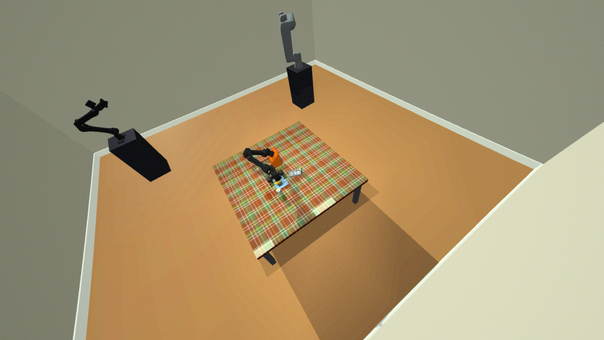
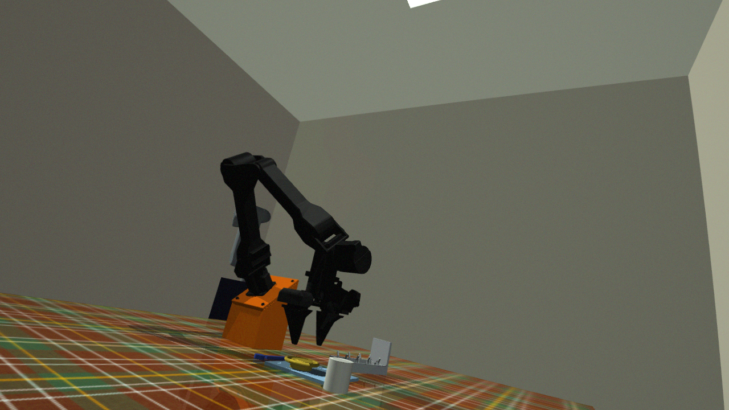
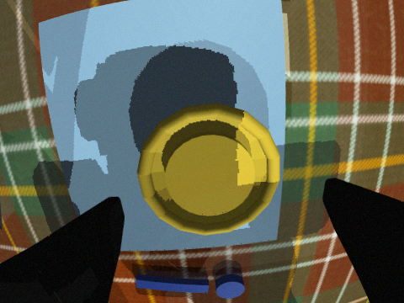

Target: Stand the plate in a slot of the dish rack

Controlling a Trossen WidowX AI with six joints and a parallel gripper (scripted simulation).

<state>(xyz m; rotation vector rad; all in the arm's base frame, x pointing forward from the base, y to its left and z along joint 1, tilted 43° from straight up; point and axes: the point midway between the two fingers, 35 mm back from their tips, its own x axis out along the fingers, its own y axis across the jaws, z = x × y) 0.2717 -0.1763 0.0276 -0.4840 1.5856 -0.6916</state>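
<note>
The yellow plate (image 1: 277,182) (image 2: 301,363) (image 3: 206,174) is round with a raised rim. It lies flat on a light blue board (image 2: 277,365) (image 3: 168,25). My gripper (image 2: 306,343) (image 3: 226,200) is open and empty, pointing down a little above the plate. In the wrist view the plate shows between the two fingers, slightly ahead of the tips. The grey dish rack (image 1: 295,172) (image 2: 370,366) has short upright pegs and a tall end panel. It stands beyond the board, to the right in the top and exterior views, and is out of the wrist view.
A white cylinder (image 1: 278,190) (image 2: 337,376) stands close to the board's edge. A blue bar (image 2: 267,357) (image 3: 172,284) and a short blue round piece (image 3: 230,289) lie by the board's side nearest the orange base (image 1: 274,157) (image 2: 254,326). All are on the plaid-covered table (image 1: 321,169).
</note>
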